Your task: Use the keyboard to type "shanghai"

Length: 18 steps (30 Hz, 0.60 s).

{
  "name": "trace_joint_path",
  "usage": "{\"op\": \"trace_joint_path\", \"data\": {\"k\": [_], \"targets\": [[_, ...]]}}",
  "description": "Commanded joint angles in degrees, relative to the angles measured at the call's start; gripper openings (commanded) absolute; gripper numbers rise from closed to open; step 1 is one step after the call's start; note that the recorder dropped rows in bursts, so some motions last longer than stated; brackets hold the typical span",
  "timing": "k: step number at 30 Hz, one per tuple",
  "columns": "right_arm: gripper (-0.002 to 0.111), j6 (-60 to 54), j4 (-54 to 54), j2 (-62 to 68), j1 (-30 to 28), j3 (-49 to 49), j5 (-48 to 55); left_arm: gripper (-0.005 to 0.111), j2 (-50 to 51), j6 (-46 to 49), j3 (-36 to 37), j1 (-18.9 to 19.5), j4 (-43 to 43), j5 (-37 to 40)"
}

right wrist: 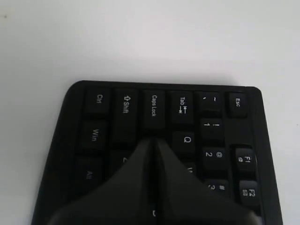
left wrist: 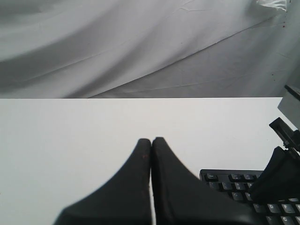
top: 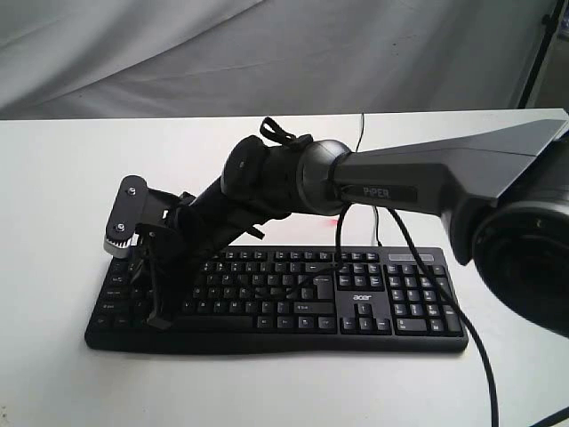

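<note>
The black keyboard [top: 402, 295] lies across the white table, its number pad and "acer" logo to the right. My right arm reaches across to the keyboard's left end. There my right gripper [top: 160, 318] points down, shut, with its tips on or just above the keys. In the right wrist view the right gripper [right wrist: 153, 139] has its closed tips just past the Caps Lock key [right wrist: 153, 107], beside Q; the key under them is hidden. My left gripper [left wrist: 151, 139] is shut with nothing in it, over bare table, well short of the keyboard [left wrist: 234, 180].
A thin black cable [top: 462, 329] hangs from the right arm, crosses the keyboard and runs off the table's front right. The white table [top: 53, 178] extends around the keyboard. Grey cloth [top: 267, 53] hangs behind. The left arm does not show in the exterior view.
</note>
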Motion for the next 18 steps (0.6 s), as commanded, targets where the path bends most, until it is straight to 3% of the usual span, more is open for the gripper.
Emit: {"op": "trace_joint_path", "data": {"k": [1,18], "targets": [[0.0,-0.1,-0.1,0.4,0.1,-0.3,0.2,0.001,0.2,-0.1,0.0,-0.2,-0.2,-0.1],[0.0,-0.9,-0.1,0.6,0.1,-0.3,0.2,0.001,0.2,-0.1,0.0,-0.2,-0.2,-0.1]]}}
